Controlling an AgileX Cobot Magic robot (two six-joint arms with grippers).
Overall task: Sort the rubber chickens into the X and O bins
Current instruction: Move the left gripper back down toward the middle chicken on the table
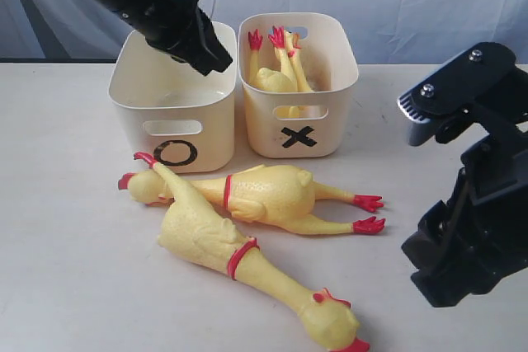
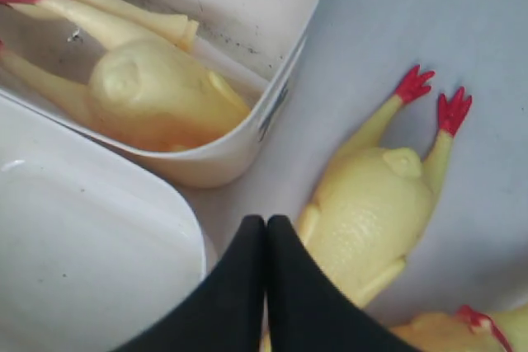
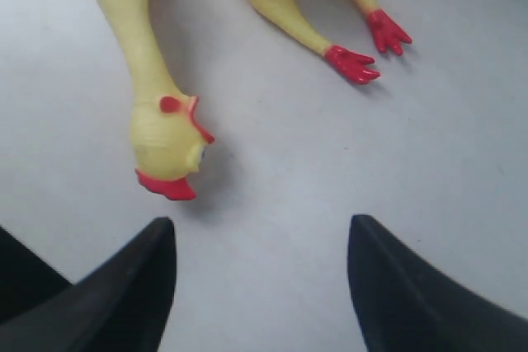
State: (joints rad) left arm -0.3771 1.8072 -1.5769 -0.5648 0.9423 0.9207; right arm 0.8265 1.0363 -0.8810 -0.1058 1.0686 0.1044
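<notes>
Midway: left hand together, empty; right hand apart, next grasping the large chicken at six o'clock on the table.

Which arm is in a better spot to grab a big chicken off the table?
Right, probably. The right claw is open, close to the head of a big yellow rubber chicken. The left claw is shut, up by the cream plastic O bin.

Yellow rubber chickens, red combs, beaks, feet, neck bands; cream O bin and X bin, black marks.
</notes>
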